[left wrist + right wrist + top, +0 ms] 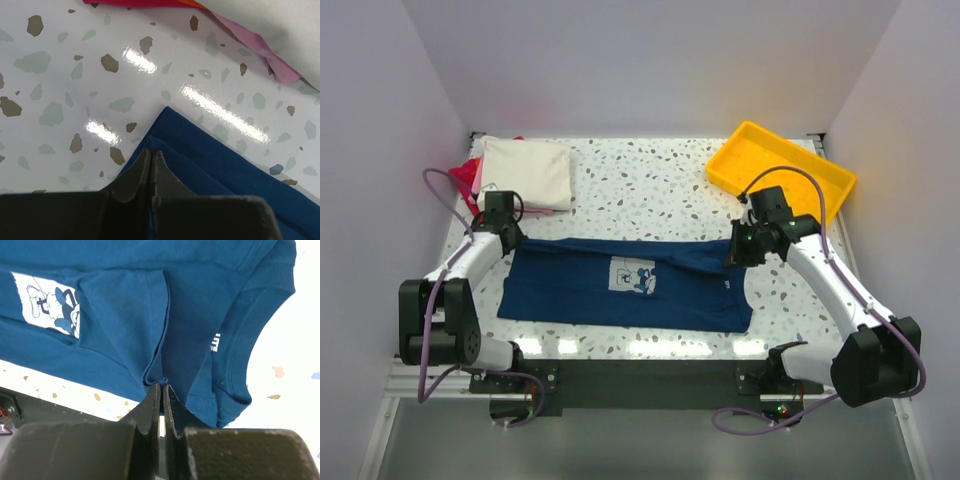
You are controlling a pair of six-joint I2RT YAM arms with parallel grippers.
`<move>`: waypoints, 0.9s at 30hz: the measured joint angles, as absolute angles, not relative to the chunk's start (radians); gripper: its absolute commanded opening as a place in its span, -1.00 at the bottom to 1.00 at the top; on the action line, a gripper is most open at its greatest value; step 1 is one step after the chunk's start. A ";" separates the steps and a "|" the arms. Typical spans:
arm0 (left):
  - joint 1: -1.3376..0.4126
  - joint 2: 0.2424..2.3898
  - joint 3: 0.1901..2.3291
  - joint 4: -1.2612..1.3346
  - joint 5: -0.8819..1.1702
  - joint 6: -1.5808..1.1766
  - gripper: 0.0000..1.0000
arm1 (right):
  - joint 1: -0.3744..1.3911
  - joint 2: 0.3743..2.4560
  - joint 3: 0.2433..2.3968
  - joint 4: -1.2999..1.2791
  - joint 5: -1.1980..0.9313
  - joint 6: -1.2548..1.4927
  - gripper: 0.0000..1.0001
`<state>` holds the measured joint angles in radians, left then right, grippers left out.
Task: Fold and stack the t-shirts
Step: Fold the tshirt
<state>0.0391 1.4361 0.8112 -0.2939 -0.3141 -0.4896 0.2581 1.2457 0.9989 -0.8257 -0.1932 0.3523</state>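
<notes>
A navy blue t-shirt (580, 295) with a pale cartoon chest print (633, 276) lies across the middle of the table, its far long edge partly folded over. My left gripper (508, 238) is at its far left corner. In the left wrist view the left gripper (151, 152) is shut on that navy corner (225, 170). My right gripper (736, 250) is at the far right end near the collar. In the right wrist view the right gripper (161, 386) is shut on a fold of the navy cloth (120, 315). A folded cream t-shirt (525, 170) lies on pink and red ones (468, 178) at the back left.
A yellow plastic tray (780, 165) sits tilted at the back right. White walls close in the speckled table (640, 185) on three sides. The pink shirt's edge (260, 45) lies a short way beyond the left gripper.
</notes>
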 measured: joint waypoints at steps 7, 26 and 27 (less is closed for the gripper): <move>0.039 1.370 0.768 -0.317 -0.319 -0.514 -1.00 | 0.258 1.213 0.998 -0.880 -0.193 0.356 -1.00; 0.041 1.093 0.706 -0.438 -0.375 -0.636 0.68 | 0.408 1.137 0.910 -1.035 -0.179 0.408 0.19; 0.041 1.093 0.706 -0.430 -0.374 -0.636 0.68 | 0.410 1.141 0.912 -1.032 -0.173 0.408 0.20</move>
